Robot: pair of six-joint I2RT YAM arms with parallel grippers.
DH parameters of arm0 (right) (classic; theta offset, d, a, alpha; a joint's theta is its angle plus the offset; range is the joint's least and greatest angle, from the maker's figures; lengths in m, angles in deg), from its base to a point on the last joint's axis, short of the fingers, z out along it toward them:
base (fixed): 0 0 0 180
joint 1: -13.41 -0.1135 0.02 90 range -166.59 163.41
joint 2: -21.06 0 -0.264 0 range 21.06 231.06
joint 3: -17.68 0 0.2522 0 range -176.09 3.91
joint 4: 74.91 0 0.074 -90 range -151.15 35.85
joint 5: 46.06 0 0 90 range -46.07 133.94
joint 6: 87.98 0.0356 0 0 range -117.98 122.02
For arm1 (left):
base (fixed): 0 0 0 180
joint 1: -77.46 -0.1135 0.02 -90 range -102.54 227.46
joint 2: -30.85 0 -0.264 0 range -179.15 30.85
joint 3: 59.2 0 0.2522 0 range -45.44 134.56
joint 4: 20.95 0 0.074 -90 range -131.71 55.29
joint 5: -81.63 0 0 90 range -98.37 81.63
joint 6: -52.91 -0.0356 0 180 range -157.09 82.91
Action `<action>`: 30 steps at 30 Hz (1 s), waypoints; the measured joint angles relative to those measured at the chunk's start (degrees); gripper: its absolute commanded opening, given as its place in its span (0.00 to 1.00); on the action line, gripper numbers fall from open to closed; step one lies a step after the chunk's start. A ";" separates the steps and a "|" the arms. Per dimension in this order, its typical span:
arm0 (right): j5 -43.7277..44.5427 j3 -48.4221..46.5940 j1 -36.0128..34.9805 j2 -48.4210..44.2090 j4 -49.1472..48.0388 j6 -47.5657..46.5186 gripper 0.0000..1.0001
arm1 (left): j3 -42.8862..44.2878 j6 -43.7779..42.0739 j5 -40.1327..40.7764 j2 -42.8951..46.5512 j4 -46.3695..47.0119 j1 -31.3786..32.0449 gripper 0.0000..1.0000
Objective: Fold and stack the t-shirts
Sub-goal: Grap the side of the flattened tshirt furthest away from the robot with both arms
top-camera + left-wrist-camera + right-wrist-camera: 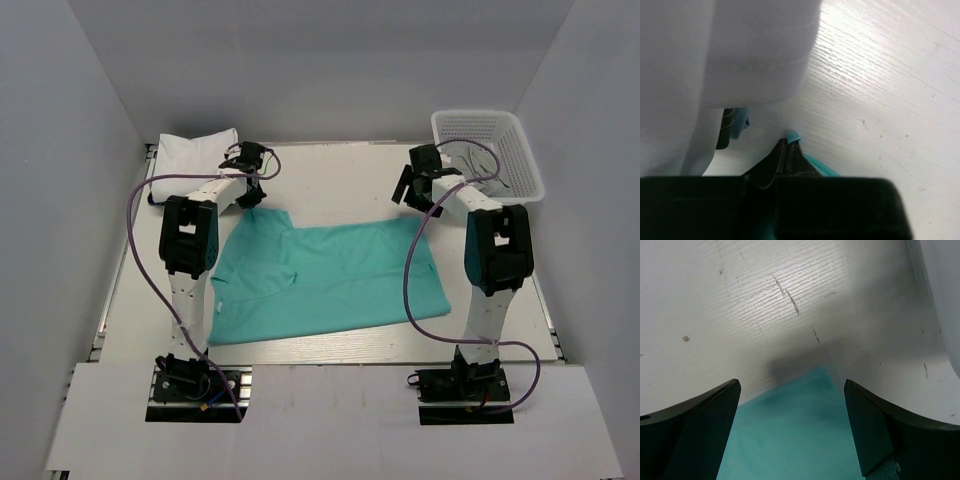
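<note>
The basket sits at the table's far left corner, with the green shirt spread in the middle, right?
Not quite. The top view shows the basket at the far right corner; white cloth lies at the far left. The green shirt is indeed spread in the middle.

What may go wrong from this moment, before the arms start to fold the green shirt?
1. The left gripper pinches only the tip of the teal shirt, so the cloth may slip out when pulled.
2. The right gripper is open over the other corner. If only the left arm moves, the shirt would likely drag crooked.
3. The white shirt lies close beside the left gripper and might get snagged.
</note>
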 measured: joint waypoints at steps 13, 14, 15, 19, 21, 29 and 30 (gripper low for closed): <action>2.84 -2.93 0.28 5.46 -0.52 1.40 0.87 | -2.78 -0.02 0.42 1.64 1.73 0.20 0.00; 3.08 -3.23 0.35 5.92 -0.68 1.51 0.84 | -3.23 -0.11 0.44 1.95 1.79 0.22 0.00; 3.21 -3.34 0.39 6.21 -0.74 1.55 0.81 | -3.98 -0.17 0.48 2.38 2.12 0.26 0.00; 3.69 -3.34 0.39 7.34 -0.70 2.23 0.71 | -6.49 -0.37 0.52 4.11 2.12 0.28 0.00; 4.07 -3.34 0.35 7.89 -0.68 2.45 0.56 | -7.08 -0.42 0.52 4.52 2.12 0.28 0.00; 5.68 -0.57 0.57 6.27 -1.33 3.69 0.00 | -9.09 -0.42 0.13 6.16 2.14 0.50 0.00; 5.75 -0.15 0.55 5.95 -1.36 3.93 0.00 | -9.44 -0.42 0.02 6.54 2.03 0.57 0.00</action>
